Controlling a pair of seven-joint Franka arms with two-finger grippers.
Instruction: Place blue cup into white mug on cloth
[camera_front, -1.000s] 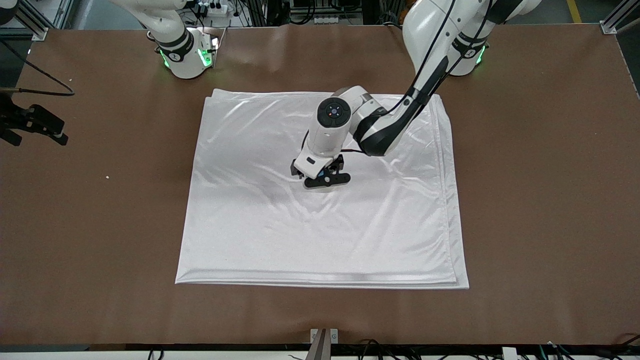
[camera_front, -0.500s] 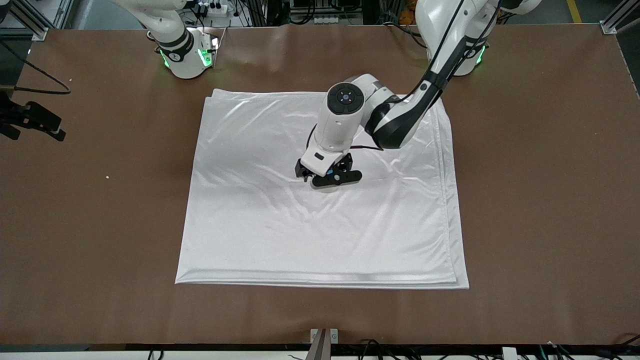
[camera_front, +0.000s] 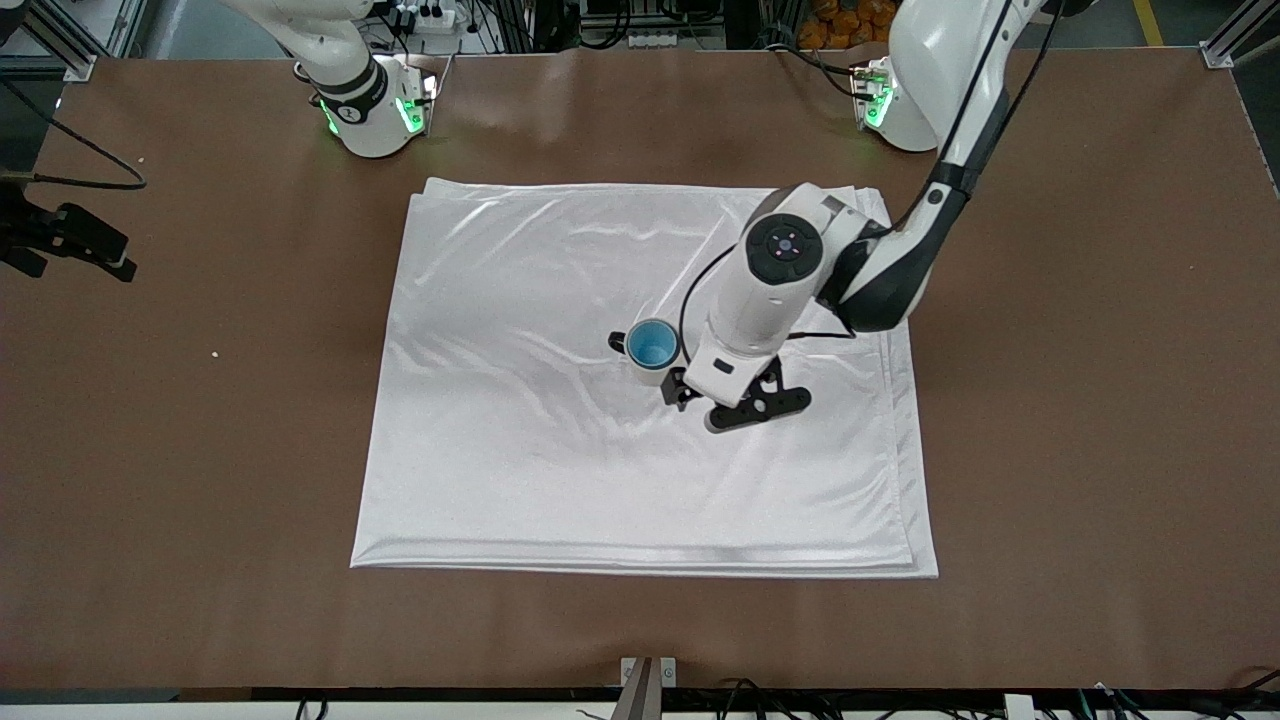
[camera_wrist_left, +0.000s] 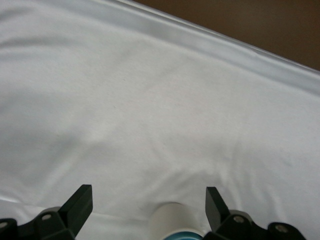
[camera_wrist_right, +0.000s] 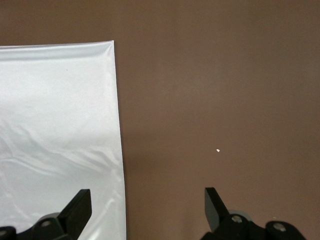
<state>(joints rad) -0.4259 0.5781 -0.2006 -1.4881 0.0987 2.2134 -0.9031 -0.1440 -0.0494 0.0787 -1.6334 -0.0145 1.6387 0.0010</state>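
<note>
1. On the cloth (camera_front: 560, 450), near its middle, stands the white mug (camera_front: 650, 372), and the blue cup (camera_front: 652, 344) already sits inside it with its open top facing up.
2. The mug's small black handle sticks out toward the right arm's end of the table.
3. The left gripper (camera_front: 745, 405) hangs over the cloth just beside the mug, toward the left arm's end of the table.
4. Its two fingers (camera_wrist_left: 80, 202) are spread wide apart and hold nothing.
5. In the left wrist view, the mug's pale wall and a bit of the blue cup's rim (camera_wrist_left: 182, 235) peek in between the two spread fingers, so the cup is very near this claw.
6. The right gripper (camera_wrist_right: 147, 210) waits over the brown table (camera_front: 1080, 400) near one corner of the cloth, with its fingers also wide apart and empty.
7. The left arm is the nearer one to the cup by a lot.
8. The job looks done, so the left claw most likely only needs to go up and away from the mug without bumping it.
</note>
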